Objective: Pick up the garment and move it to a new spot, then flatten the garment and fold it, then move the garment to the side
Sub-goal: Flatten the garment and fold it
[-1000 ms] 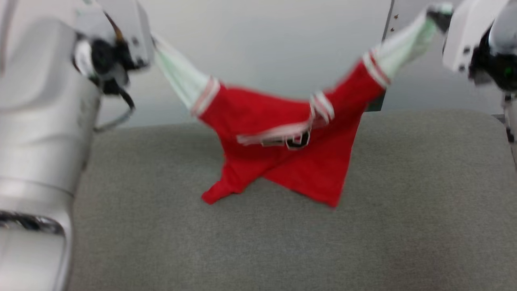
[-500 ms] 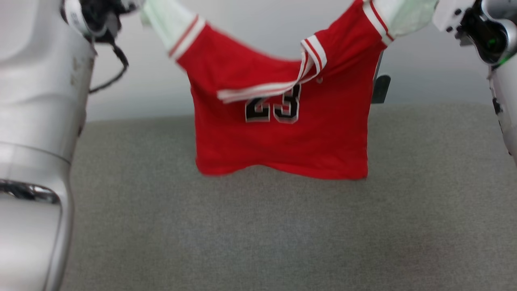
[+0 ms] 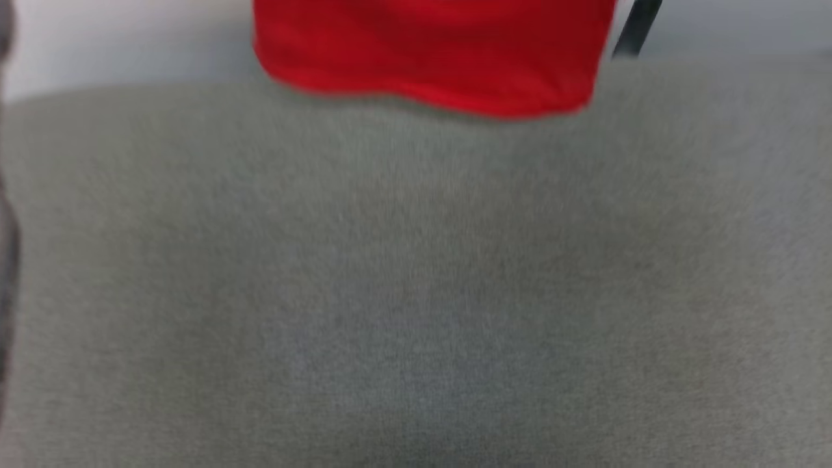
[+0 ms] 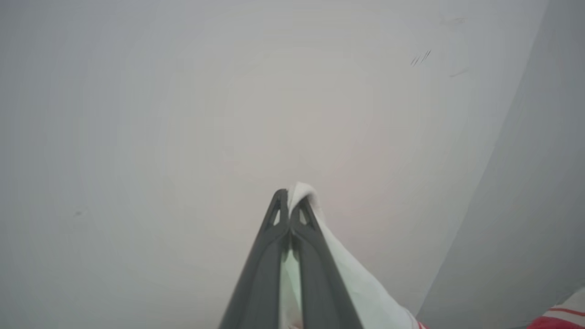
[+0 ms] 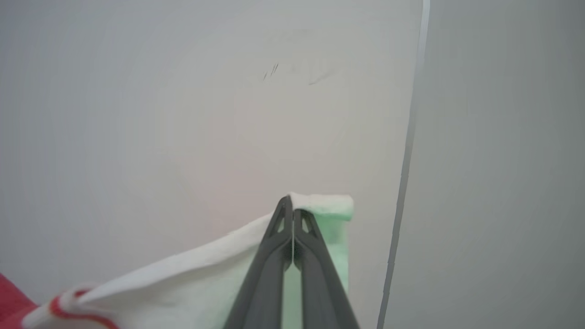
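Left jaws are pinched shut on one white sleeve of the garment (image 4: pixel 352 274); right jaws clamp the other sleeve (image 5: pixel 205 274). A second ago the shirt trailed twisted on the grey desk (image 3: pixel 416 292). Now its red hem (image 3: pixel 429 91) hangs at upper centre, apparently clear and ready for relocating. The head camera has dipped, and a pale wall (image 5: pixel 137 91) lies behind.

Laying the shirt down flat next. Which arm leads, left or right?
Right, marginally. The right tool is shut across a broad fold of white sleeve; the left tool pinches only a thin edge. Both hold the garment hanging over the grey surface, so lower them together.
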